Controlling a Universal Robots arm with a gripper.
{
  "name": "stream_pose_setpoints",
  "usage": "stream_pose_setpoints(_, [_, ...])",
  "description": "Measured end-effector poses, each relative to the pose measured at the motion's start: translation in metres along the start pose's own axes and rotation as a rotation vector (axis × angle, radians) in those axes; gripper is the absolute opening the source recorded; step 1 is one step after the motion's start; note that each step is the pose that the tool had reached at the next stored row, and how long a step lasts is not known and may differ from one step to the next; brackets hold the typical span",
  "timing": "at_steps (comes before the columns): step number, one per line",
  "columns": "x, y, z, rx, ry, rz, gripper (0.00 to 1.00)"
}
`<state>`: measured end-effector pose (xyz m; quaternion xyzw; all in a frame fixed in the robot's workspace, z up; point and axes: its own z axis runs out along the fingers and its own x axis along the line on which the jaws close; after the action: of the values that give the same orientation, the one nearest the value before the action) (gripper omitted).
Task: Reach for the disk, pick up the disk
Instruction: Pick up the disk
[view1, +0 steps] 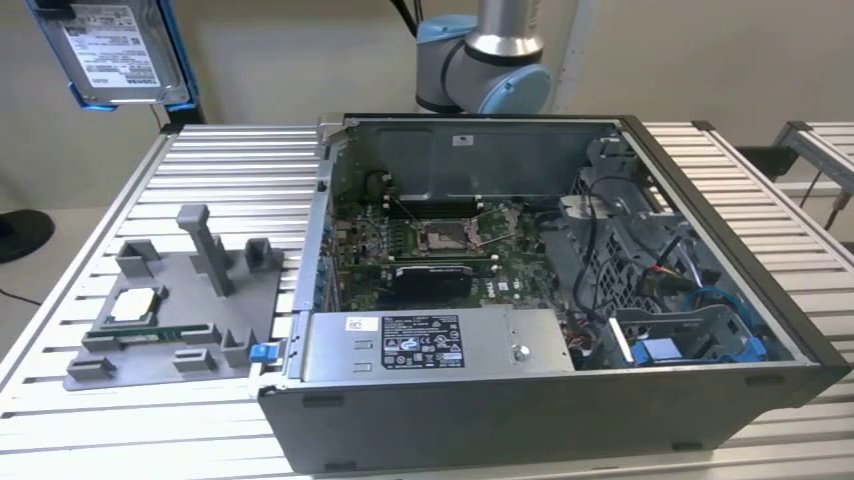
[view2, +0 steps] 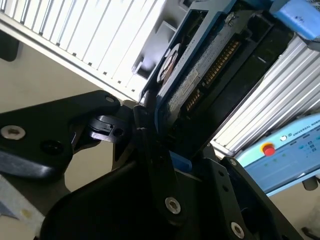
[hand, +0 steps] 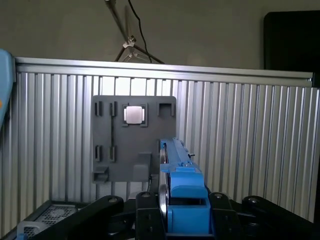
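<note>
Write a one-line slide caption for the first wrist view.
The disk, edge-on, gripped by the fingers; grey fixture plate and square chip on the table beyond.

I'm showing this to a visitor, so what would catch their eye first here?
The disk hangs high at the exterior view's left, clamped in the gripper. Below, an open computer case sits on the slatted table, beside a grey fixture holding a square chip.
</note>
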<state>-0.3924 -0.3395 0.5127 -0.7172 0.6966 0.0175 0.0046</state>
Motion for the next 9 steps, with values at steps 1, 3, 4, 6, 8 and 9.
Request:
stream_pose_setpoints(1, [0.0001, -0.0025, 0.0000, 0.0000, 0.0000, 0.000, 0.00])
stream_pose_setpoints(3, [0.0003, -0.0080, -0.0001, 0.0000, 0.0000, 0.000, 0.00])
stream_pose_setpoints(4, [0.0003, -0.0110, -0.0002, 0.0000, 0.0000, 0.000, 0.00])
stream_pose_setpoints(6, [0.0005, -0.0170, -0.0003, -0.0001, 0.0000, 0.000, 0.00])
stream_pose_setpoints(8, [0.0007, -0.0234, -0.0004, 0.0000, 0.0000, 0.000, 0.00])
stream_pose_setpoints(9, [0.0008, -0.0266, -0.0005, 0.0000, 0.0000, 0.000, 0.00])
